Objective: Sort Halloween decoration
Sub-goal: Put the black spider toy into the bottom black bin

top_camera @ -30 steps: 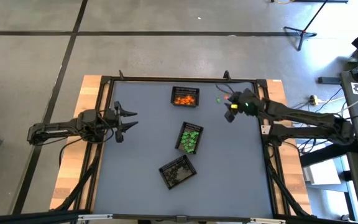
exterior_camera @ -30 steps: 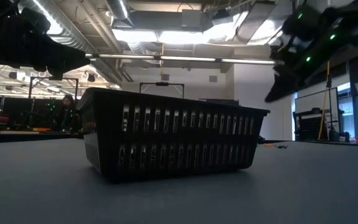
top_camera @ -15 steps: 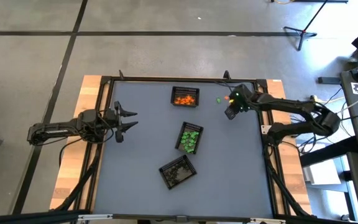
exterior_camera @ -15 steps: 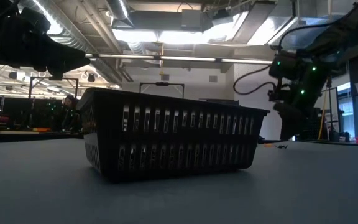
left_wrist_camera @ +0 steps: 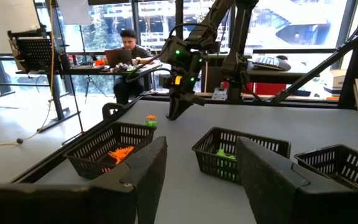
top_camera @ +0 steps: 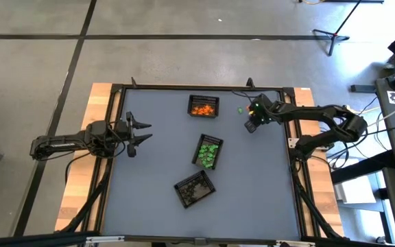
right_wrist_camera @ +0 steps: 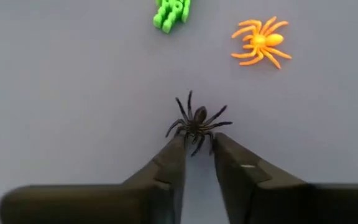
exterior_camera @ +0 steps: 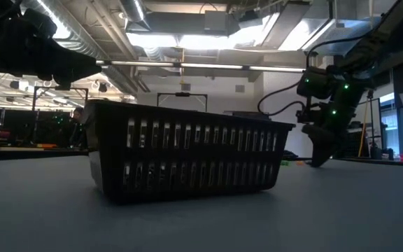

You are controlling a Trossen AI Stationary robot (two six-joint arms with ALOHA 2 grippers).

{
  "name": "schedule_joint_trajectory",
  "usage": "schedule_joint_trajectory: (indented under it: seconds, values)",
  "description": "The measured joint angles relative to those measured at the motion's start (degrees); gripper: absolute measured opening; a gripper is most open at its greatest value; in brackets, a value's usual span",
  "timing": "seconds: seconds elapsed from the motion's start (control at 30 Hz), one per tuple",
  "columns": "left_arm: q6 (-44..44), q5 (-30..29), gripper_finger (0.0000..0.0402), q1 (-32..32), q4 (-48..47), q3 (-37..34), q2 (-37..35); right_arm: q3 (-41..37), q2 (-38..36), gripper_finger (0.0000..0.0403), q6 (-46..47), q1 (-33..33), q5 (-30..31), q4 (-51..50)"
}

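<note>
Your right gripper (right_wrist_camera: pixel 197 147) is down at the desk (top_camera: pixel 252 178) in the upper right of the high view, its jaws narrowed around a black spider (right_wrist_camera: pixel 196 124) that lies flat on the surface; the fingertips (right_wrist_camera: pixel 176 146) sit at the spider's rear legs, though you cannot tell whether they have actually closed on it; an orange spider (right_wrist_camera: pixel 261 42) and a green trinket (right_wrist_camera: pixel 171 12) lie loose on the desk just beyond, apart from each other. In the high view you see three black mesh baskets: the orange-filled basket (top_camera: pixel 204 107) at upper centre, the green-filled basket (top_camera: pixel 209 151) in the middle, and the dark-filled basket (top_camera: pixel 195 189) below it. Your left gripper (top_camera: pixel 137 134) waits at the left edge of the desk, jaws open and holding nothing, well apart from the baskets. In the left wrist view a person (left_wrist_camera: pixel 128 46) sits at a table in the room behind.
</note>
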Motion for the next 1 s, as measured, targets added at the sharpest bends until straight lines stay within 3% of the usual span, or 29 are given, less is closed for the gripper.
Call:
schedule_joint_trajectory:
  seconds: [0.2, 0.4, 0.53, 0.77, 1.0]
  values:
    - [0.0, 0.0, 0.0188, 0.0, 0.0, 0.0, 0.0, -0.2, -1.7, 0.0007, -0.6, 0.0, -0.9, 0.6]
    - [0.0, 0.0, 0.0188, 0.0, 0.0, 0.0, 0.0, -0.3, -5.1, 0.0015, -0.6, 0.0, -1.2, 0.4]
    - [0.0, 0.0, 0.0188, 0.0, 0.0, 0.0, 0.0, -0.3, -7.6, 0.0003, -0.6, 0.1, -5.4, 2.0]
    - [0.0, 0.0, 0.0188, 0.0, 0.0, 0.0, 0.0, -0.2, -8.9, 0.0003, -1.3, 4.8, -7.6, 5.3]
    - [0.0, 0.0, 0.0188, 0.0, 0.0, 0.0, 0.0, -0.2, -8.8, 0.0035, 1.4, 7.4, -6.9, 1.9]
